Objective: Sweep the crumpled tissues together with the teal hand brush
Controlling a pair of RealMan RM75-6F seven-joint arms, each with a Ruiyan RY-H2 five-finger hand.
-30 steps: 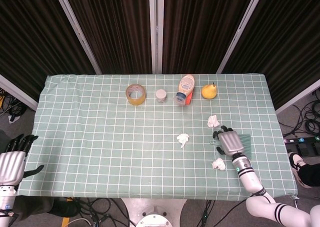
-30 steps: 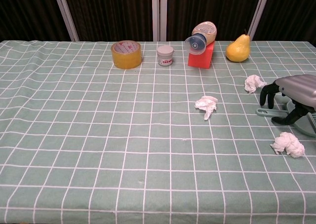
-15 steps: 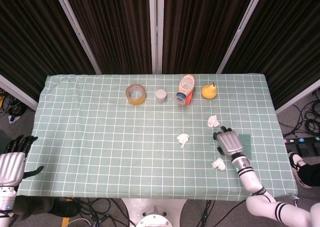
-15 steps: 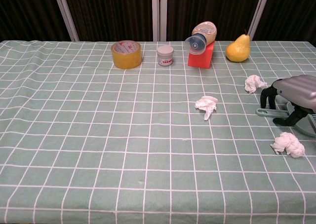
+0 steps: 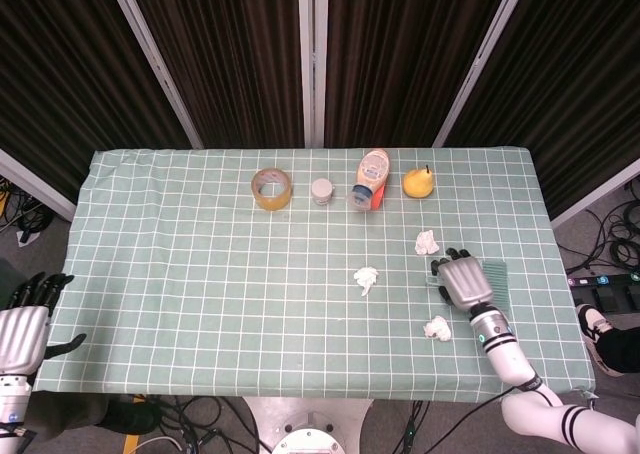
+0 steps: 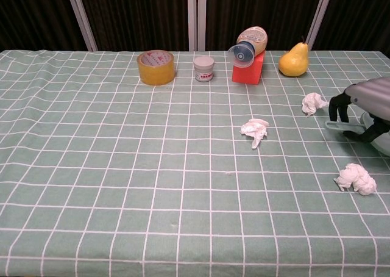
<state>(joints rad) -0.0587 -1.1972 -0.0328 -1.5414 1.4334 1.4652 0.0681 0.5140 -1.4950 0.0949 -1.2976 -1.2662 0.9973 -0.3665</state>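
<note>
Three crumpled tissues lie on the checked cloth: one far right, one in the middle, one nearer the front. My right hand grips the teal hand brush from above, fingers curled around its handle. The handle's loop end pokes out to the left, just right of the far tissue. The brush head is mostly hidden under the hand. My left hand hangs off the table's left front corner, holding nothing, fingers extended.
Along the back stand a roll of yellow tape, a small white jar, a bottle lying tilted on a red block and a yellow pear. The table's right edge is close to the right hand.
My right hand has closed on the brush handle and lifted it slightly. The left hand has barely moved.
</note>
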